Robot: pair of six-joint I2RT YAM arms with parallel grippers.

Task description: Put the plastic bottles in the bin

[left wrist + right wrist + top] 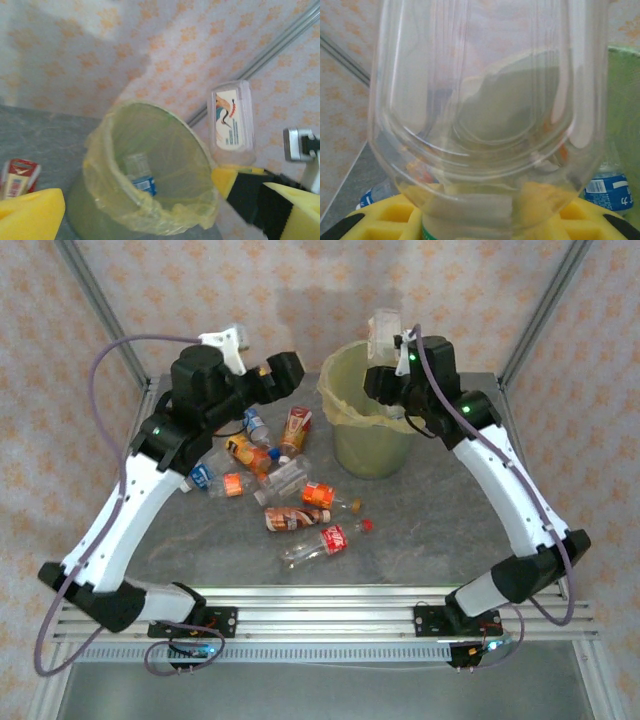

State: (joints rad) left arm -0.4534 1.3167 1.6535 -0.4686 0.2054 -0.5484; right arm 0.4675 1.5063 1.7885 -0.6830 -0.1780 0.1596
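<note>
**Bottles, bin and both grippers, near to far.** Nearest the bases we see loose bottles (320, 543) lying on the table (430, 530) between the two arms. Most are on their sides, with orange, red or blue labels, and the pile runs back toward the left side. Beyond them the left gripper (290, 368) hangs above the table, turned toward the bin (370, 450). Its pads (30, 215) stand wide apart with nothing between them. The bin stands at the far centre-right, lined with a yellowish bag (100, 155), and a blue-labelled bottle (142, 180) lies inside. Farthest, the right gripper (388, 362) is clamped on a clear bottle (384, 332), held upright above the bin's far rim. In the right wrist view we see this bottle seated between yellow pads (385, 215).
</note>
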